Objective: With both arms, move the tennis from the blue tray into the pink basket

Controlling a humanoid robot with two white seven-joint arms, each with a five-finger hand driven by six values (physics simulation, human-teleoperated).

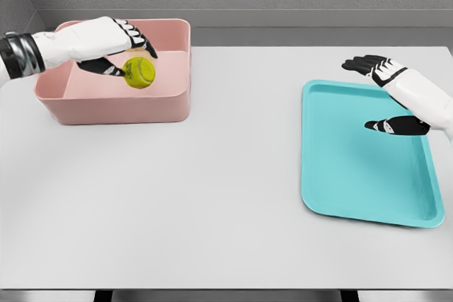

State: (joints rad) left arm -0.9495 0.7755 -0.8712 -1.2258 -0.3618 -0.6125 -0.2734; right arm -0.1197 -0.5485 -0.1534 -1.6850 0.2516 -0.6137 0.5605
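Tennis ball, yellow-green and fuzzy, sits at the fingertips of the left hand, over the interior of the pink rectangular plastic basket. Left hand's fingers arch over the top of the ball, thumb beneath and behind it. Grip looks loose: ball is either held lightly or just leaving the hand; cannot tell which from this view. Cannot tell whether the ball touches the basket floor; it appears to be above it, near the front-right part of the basin.

Blue-green flat rectangular tray lies well apart, at the right side of the white tabletop. Nothing shows on it. Right hand hovers over the tray's far right portion, fingers spread and thumb extended, holding nothing.

Step in hand, by my judgement: the final release into the basket. Transfer across the table looks complete.

Next move calls for: spreading the left fingers fully so the ball drops clear inside the walls, then lifting the hand straight up without clipping the basket rim. Risk: ball bouncing out if dropped from too high.
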